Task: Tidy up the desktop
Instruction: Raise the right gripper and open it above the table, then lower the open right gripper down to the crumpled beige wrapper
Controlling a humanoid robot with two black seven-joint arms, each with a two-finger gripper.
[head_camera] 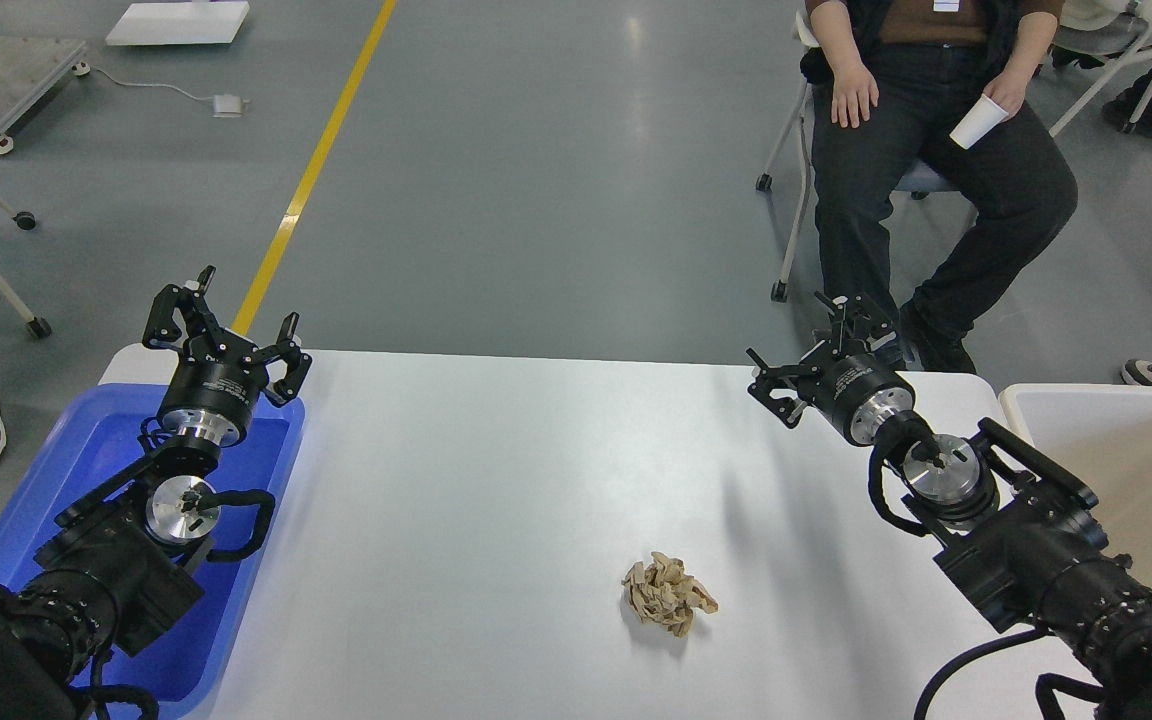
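The desktop [496, 480] is a wide white tabletop with rounded corners. A crumpled ball of brown paper [668, 593] lies on it, right of centre and near the front. My left gripper [226, 318] is open and empty, raised over the far end of the blue tray [86, 450]. My right gripper [806, 345] is open and empty, above the table's far right part, well behind and to the right of the paper ball.
A beige-white tub [1116, 440] stands at the table's right edge, beside my right arm. A seated person [936, 150] holding a white cup is just beyond the far right corner. A yellow floor line [316, 170] runs behind the table.
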